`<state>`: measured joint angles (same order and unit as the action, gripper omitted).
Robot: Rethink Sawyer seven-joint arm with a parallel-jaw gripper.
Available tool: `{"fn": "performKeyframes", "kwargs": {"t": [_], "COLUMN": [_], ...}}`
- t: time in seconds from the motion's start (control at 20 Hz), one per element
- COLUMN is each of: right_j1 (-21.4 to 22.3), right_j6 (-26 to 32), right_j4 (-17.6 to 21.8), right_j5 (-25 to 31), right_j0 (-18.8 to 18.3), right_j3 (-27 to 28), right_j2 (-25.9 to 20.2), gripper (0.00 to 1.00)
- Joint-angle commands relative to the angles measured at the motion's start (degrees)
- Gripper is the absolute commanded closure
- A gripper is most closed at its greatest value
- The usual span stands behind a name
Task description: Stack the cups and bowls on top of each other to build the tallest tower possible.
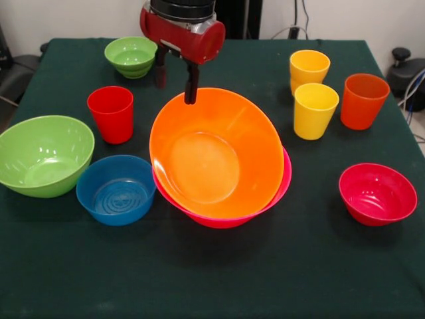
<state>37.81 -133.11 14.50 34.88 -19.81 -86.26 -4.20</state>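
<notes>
Tower so far: large orange bowl [216,156] sitting inside the large pink bowl [282,189] at table centre, tipped toward the camera with its far rim lifted, so not yet seated flat. Tilted, most likely, because it rests crooked in the pink bowl; the gripper [176,83] is open above that far rim at 12 o'clock. One dark finger [191,85] down over the rim's edge, a second finger [161,70] a little apart toward 10 o'clock behind the bowl; spread open, not pinching the orange wall, though the contact itself is hard to read, so cannot tell for certain whether still touching the rim or just released.

Outward from the tower, everything else loose on the dark green table [212,279] and kept apart, presumably waiting to be added by shrinking size. Small blue bowl [116,189] at 9 o'clock, just beside the pink rim. Medium-large green bowl [43,154] further out at 9, touching or nearly touching the blue one. Red cup [111,113] at 10 o'clock, upright. Small green bowl [131,56] at 11 o'clock, well apart. Two yellow cups [312,90] at 1 to 2 o'clock, close together, orange cup [363,100] just beyond them. Small red bowl [377,193] at 3 o'clock, well clear.
</notes>
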Motion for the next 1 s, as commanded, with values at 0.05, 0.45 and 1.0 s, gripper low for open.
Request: {"fn": "performKeyframes", "kwargs": {"t": [0.05,0.45,1.0], "right_j1": [-5.19,-8.68,-13.75], "right_j6": [6.66,5.93,7.08], "right_j4": [5.5,6.49,8.09], "right_j5": [0.68,-3.89,-8.01], "right_j0": [0.6,-0.69,-1.42], "right_j3": [1.74,1.11,3.5], "right_j2": [-3.45,-4.79,-5.49], "gripper": [0.0,0.0,0.0]}}
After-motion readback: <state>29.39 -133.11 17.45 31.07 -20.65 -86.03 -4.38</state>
